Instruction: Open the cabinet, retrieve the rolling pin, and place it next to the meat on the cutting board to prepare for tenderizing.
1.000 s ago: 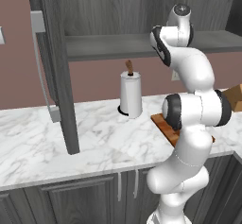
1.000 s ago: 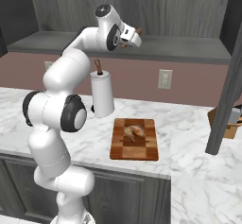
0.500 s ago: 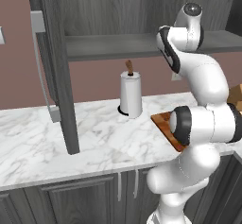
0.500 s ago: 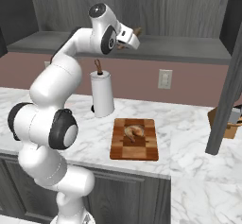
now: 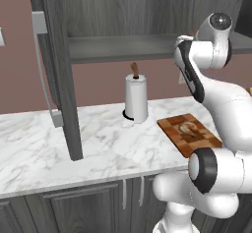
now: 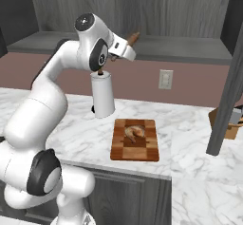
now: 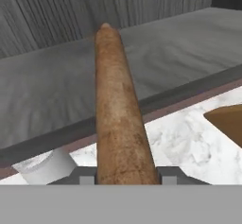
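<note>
Marble counter [image 6: 190,138] bears cutting board [image 6: 135,140]; fingers [image 7: 166,175] hold rolling pin [image 7: 118,114] before grey shelf [image 7: 56,90].

My body is a white arm [image 6: 45,100] made of smooth, rounded, glossy segments. At each joint there is a dark ring, black or dark grey, with a round grey cap in the middle; one big cap is at my elbow [image 5: 203,168] and another is at the top joint [image 5: 220,21]. A long black band runs along one upper segment. My pincer [image 7: 121,175] has a white body, and its two small finger tips [image 7: 85,175] are dark grey.
</note>
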